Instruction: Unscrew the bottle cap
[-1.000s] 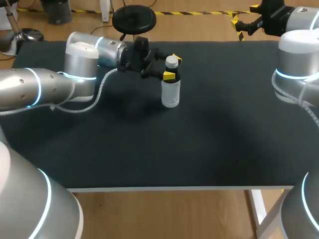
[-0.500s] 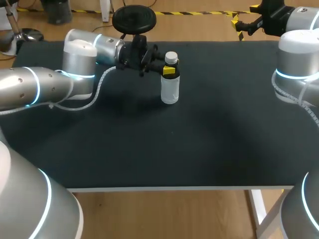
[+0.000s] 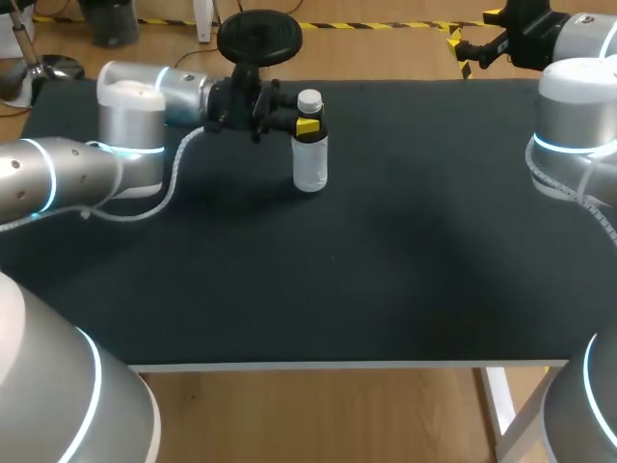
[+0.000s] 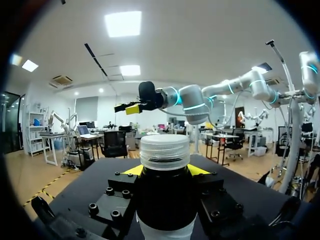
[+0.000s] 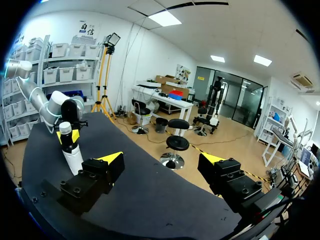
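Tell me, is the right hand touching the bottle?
No, the right hand is open and well away from the bottle, which the left hand grips just below its cap.

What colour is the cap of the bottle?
White; the cap shows best in the left wrist view.

Bottle (image 3: 310, 164): small, dark-walled, with a white label round the body; it is stood upright on the far part of the black table (image 3: 405, 289), left of the middle. Cap (image 3: 309, 100): white, ribbed round the side, seated on the neck. The neck is clasped from both sides by the left gripper (image 3: 307, 126).
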